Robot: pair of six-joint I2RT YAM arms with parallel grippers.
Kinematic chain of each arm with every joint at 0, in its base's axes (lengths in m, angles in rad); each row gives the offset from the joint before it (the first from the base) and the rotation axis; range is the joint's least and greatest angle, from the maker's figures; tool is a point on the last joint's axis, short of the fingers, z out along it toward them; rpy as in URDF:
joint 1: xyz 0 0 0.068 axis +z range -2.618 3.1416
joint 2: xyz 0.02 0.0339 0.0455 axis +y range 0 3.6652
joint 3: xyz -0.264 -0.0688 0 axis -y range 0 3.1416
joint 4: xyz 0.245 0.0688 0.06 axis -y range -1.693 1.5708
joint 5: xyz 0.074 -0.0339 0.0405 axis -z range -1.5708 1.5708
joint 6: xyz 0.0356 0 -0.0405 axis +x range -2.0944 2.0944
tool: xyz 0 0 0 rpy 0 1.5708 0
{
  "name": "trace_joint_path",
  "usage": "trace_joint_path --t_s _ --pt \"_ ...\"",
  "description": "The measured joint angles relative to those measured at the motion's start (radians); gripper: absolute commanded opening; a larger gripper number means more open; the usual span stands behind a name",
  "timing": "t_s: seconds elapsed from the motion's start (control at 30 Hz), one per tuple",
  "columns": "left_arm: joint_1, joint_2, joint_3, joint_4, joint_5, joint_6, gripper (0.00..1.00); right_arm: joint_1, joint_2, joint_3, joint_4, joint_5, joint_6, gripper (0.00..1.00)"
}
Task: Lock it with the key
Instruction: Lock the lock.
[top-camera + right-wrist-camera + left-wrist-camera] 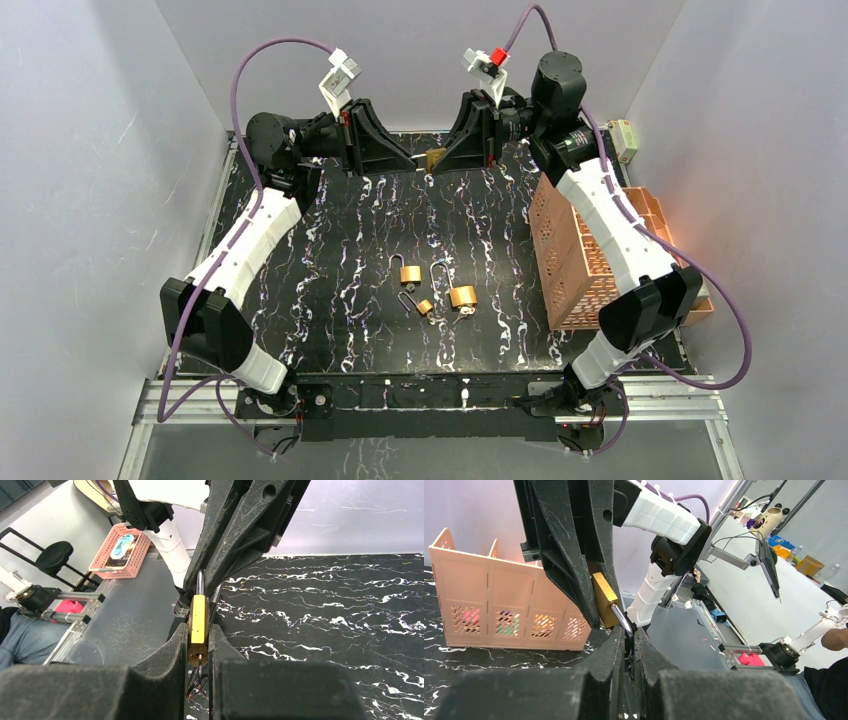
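While the padlock (198, 617) hangs in the air at the far edge of the desk (330, 260), both arms hold it between them. The right tool (198, 636) is clamped on the brass body, and the left tool (626, 636) is pinched tight on the steel shackle (620, 619).

I judge the step in hand to be steadying the lock so it can be worked. A thin wire ring (197, 686) dangles under the body in the right wrist view. Whether a key sits in the keyhole, I cannot tell, nor whether the shackle is seated.

The next move probably calls for one tool to let go while the other bears the lock alone. The freed tool would then need to take a key and turn it squarely in the slot. The body must not twist in its grip as that happens.

By count there are four padlocks. One is held, and three lie close together near the middle of the desk: one (409, 272), a smaller one (425, 306) and a third (462, 296), each with its shackle raised. One slatted crate (575, 270) stands at the right edge, and there are two arms with one tool each.
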Motion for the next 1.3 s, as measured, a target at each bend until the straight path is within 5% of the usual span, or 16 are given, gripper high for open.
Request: trace_joint_path --t_s 0.6,1.13,1.3 --pt "0.0 0.025 0.011 0.078 0.023 -0.064 0.0 0.016 0.042 0.004 0.132 -0.05 0.047 0.0" --pt "0.055 0.033 0.024 0.117 0.006 -0.124 0.0 -0.004 0.041 0.037 0.076 0.021 0.037 0.0" --pt "0.056 0.033 0.031 0.11 0.018 -0.145 0.0 -0.005 0.042 0.121 -0.177 0.051 -0.166 0.0"
